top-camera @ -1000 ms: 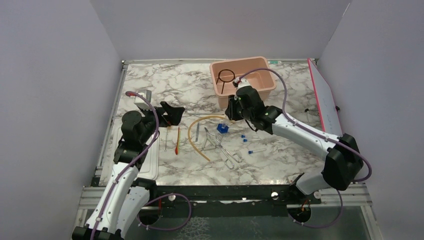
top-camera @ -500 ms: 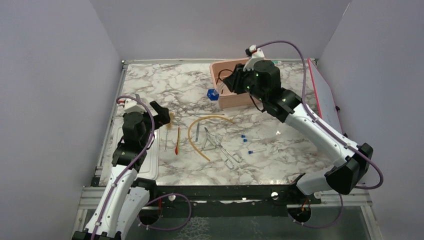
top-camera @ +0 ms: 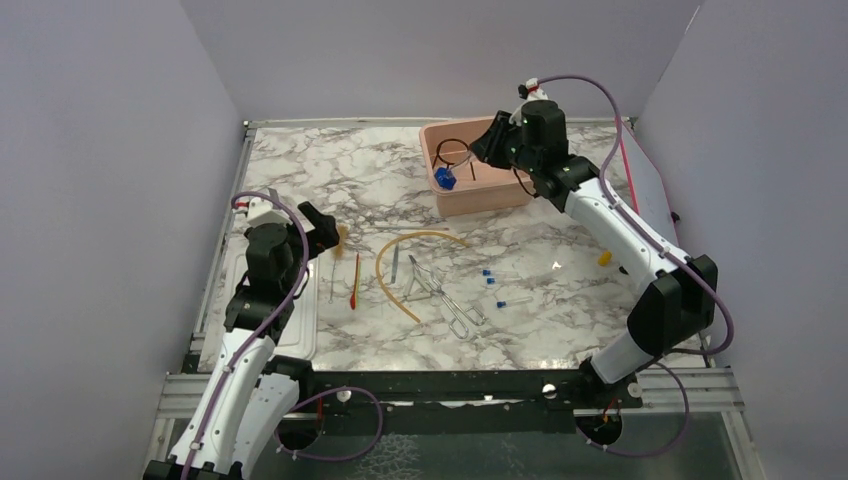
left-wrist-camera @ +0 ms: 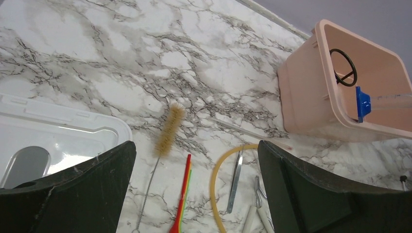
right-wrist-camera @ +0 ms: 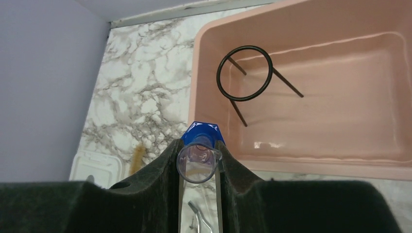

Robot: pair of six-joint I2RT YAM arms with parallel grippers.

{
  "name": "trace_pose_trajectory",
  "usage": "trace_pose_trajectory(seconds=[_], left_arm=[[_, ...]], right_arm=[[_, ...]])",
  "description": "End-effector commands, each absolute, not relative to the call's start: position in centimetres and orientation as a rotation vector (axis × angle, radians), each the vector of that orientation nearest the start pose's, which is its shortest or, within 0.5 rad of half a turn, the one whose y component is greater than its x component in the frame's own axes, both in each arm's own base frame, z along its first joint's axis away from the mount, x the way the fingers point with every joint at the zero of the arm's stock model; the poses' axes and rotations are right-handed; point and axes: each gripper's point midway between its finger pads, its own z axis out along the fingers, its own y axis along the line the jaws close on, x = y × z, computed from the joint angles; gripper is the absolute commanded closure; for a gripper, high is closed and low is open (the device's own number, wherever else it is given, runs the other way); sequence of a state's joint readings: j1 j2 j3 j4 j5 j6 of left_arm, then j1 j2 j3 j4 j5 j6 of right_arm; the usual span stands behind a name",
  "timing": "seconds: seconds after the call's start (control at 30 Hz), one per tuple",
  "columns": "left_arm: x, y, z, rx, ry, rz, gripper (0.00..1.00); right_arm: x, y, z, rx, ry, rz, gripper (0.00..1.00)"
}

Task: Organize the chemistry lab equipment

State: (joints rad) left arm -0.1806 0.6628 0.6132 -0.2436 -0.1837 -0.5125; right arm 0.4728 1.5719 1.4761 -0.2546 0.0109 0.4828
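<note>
My right gripper (top-camera: pixel 478 157) is shut on a clear cylinder with a blue base (top-camera: pixel 445 179), held over the near left rim of the pink tub (top-camera: pixel 480 200). In the right wrist view the cylinder (right-wrist-camera: pixel 199 162) sits between the fingers. The black wire ring stand (top-camera: pixel 437 150) lies in the tub (right-wrist-camera: pixel 286 82). My left gripper (top-camera: pixel 325 232) is open and empty above the table (left-wrist-camera: pixel 195 145). Below it lie a tan brush (left-wrist-camera: pixel 169 130), the red-orange rod (left-wrist-camera: pixel 183 194), the tan tube (left-wrist-camera: pixel 214 179) and the spatula (left-wrist-camera: pixel 235 179). The silver tongs (top-camera: pixel 450 300) and tiny blue pieces (top-camera: pixel 487 272) lie mid-table.
The flat white lid (left-wrist-camera: pixel 58 126) lies at the near left by my left arm. A white board with a red edge (top-camera: pixel 655 210) leans at the right wall. A small orange piece (top-camera: pixel 604 258) lies near my right arm.
My right gripper has lifted the blue-based cylinder off the mid-table and carried it back to the tub's rim. My left gripper has drawn back slightly to the left.
</note>
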Motion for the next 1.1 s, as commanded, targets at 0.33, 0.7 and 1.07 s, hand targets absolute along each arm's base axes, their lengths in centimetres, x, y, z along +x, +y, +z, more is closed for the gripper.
trace_pose_trajectory(seconds=[0.33, 0.7, 1.07], left_arm=[[28.9, -4.4, 22.9, -0.417, 1.799, -0.335, 0.01], [29.0, -4.5, 22.8, -0.417, 1.805, -0.338, 0.01], [28.9, -4.4, 23.0, -0.417, 1.796, -0.339, 0.01]], right_arm=[[46.0, 24.3, 24.3, 0.178, 2.056, 0.806, 0.78], [46.8, 23.6, 18.8, 0.347, 2.196, 0.769, 0.76], [49.1, 22.3, 15.5, 0.488, 2.211, 0.678, 0.69]])
